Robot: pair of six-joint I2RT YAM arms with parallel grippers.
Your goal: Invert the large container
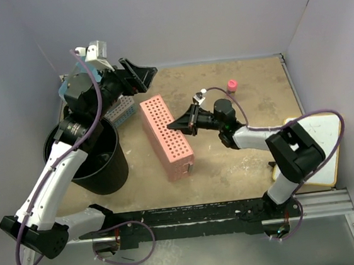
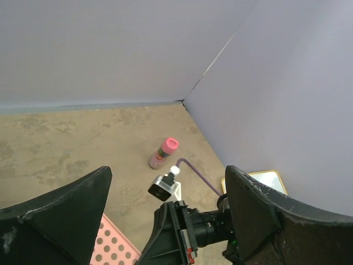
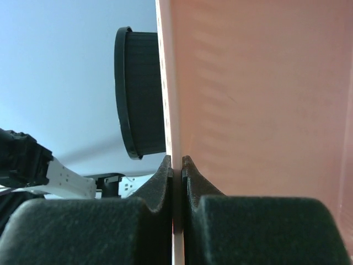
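Two arms reach over a sandy-brown table (image 1: 257, 111). A ribbed black bin stands upright with its mouth up at the near left, partly under the left arm. The left gripper (image 1: 146, 79) hangs raised at the far left, jaws spread wide and holding nothing. The right gripper (image 1: 175, 125) is pinched on the wall of a pink perforated basket (image 1: 168, 143) at mid-table. A pink-capped bottle (image 1: 231, 87) stands beyond it; its label is too small to read.
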